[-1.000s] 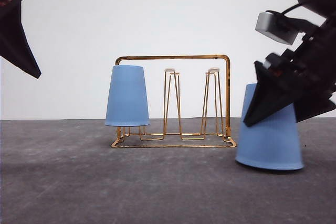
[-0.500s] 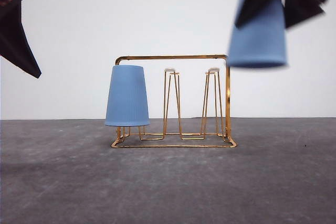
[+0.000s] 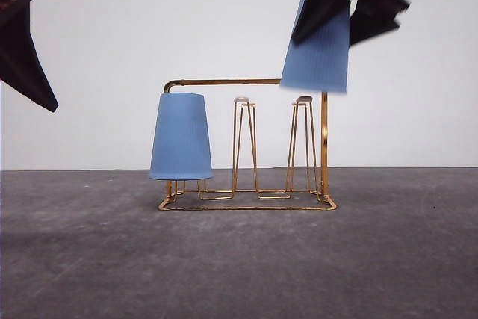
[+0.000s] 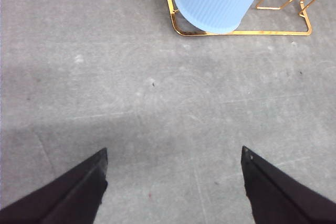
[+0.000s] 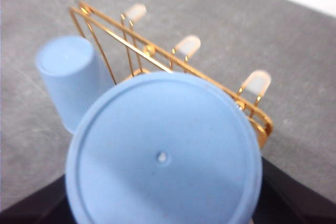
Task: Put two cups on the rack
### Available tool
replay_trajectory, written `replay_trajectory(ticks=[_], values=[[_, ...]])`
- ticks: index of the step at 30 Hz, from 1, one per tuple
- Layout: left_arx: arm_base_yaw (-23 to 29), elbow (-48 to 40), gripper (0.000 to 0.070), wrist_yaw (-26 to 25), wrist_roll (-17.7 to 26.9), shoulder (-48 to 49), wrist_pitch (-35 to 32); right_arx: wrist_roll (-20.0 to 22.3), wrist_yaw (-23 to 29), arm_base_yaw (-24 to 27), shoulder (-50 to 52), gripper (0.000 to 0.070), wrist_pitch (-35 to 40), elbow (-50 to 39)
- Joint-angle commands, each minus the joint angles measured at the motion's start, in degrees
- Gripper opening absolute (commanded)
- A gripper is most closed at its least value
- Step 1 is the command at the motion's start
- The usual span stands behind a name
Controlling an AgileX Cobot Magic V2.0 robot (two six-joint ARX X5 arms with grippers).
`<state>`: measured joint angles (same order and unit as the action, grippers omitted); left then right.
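Right gripper [image 3: 340,13] clamps second cup [image 3: 317,54], upper right | left gripper [image 4: 173,182] open, empty | risk: I lower off-centre, rim hits rack [image 3: 246,81] prong [image 3: 304,100].

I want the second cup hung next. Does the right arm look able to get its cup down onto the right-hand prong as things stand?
Probably yes. The right claw holds the cup mouth-down just above the bare right-hand prong; only the rack handle bar, close beside the cup's rim, might catch it.
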<state>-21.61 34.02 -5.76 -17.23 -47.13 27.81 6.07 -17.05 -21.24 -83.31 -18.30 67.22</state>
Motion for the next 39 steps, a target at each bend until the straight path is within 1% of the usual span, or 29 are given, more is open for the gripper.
replay_trajectory(ticks=[1, 6, 8, 13, 15, 17, 20, 22, 26, 28, 32, 35, 39], values=[[-0.22, 0.35, 0.0463, 0.22, 0.0, -0.35, -0.35, 0.85, 0.6, -0.66, -2.67, 0.0321, 1.03, 0.87], [-0.21, 0.35, 0.0463, 0.22, -0.01, -0.35, -0.35, 1.83, 0.8, -0.87, -8.26, 0.033, 2.04, 0.87], [-0.22, 0.35, 0.0463, 0.22, -0.02, -0.35, -0.35, 1.92, 0.84, -1.17, -10.0, 0.0383, 2.55, 0.87], [-0.22, 0.35, 0.0463, 0.21, -0.02, -0.35, -0.35, 1.89, 0.81, -1.4, -12.55, 0.0549, 2.87, 0.87], [-0.21, 0.35, 0.0463, 0.2, -0.04, -0.35, -0.31, 1.87, 0.83, -1.5, -12.7, 0.06, 2.55, 0.87], [-0.22, 0.35, 0.0463, 0.16, -0.23, -0.35, -0.08, 1.84, 0.84, -1.53, -12.56, 0.0636, 2.57, 0.89], [-0.22, 0.35, 0.0463, -0.24, -0.41, -0.35, 1.08, 1.08, 0.85, -1.53, -11.56, 0.0637, 0.91, 1.8], [-0.22, 0.35, 0.0463, -0.24, -0.38, -0.35, 2.15, -0.35, 0.92, -1.29, -10.27, 0.0635, -2.13, 3.51], [-0.2, 0.37, 0.0463, -0.24, -0.37, -0.35, 3.69, -3.24, 0.75, -1.0, -7.09, 0.0632, -13.42, 9.12], [-0.21, 0.37, 0.0463, -0.24, -0.37, -0.35, 4.24, -3.66, 0.69, -1.01, -5.01, 0.0629, -18.58, 10.91], [-0.22, 0.37, 0.0463, -0.28, -0.37, -0.35, 4.55, -3.66, 0.76, -1.02, -0.45, 0.062, -24.62, 10.06], [-0.22, 0.37, 0.0463, -0.28, -0.35, -0.35, 4.54, -3.66, 0.56, -1.0, 3.88, 0.062, -23.92, 5.15], [-0.2, 0.37, 0.0463, -0.27, -0.35, -0.35, 4.18, -3.78, 0.58, -1.02, 12.84, 0.062, -17.5, -6.38]])
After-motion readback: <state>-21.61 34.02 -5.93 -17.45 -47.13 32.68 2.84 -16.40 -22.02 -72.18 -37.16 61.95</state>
